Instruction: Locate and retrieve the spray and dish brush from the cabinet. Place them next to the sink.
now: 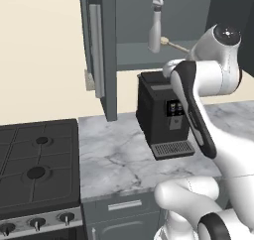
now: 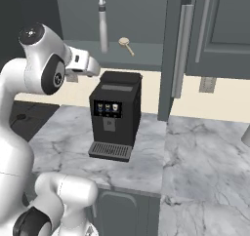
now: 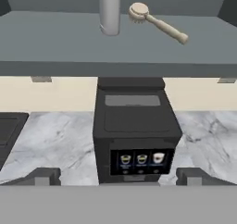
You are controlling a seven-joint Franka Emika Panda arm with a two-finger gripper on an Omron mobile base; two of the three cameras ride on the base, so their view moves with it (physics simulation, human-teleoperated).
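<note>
While its two dark fingertips stand far apart at the bottom of the hand view, the gripper holds nothing and touches nothing; it hangs in front of the coffee machine, higher than that machine's top.

Above the coffee machine, the cabinet stands with its door swung open, a long grey bar handle running down the door. Its flat grey inner shelf carries two things. The spray stands upright, a slim pale grey bottle with a whitish trigger head, directly above the coffee machine. The dish brush lies flat just beside the bottle, apart from it, its round head towards the bottle and its thin tan wooden handle pointing away.

Boxy and black, the coffee machine has a row of small lit icons on its front and a ribbed drip tray at its foot. It sits on a counter of grey-veined white marble.
</note>
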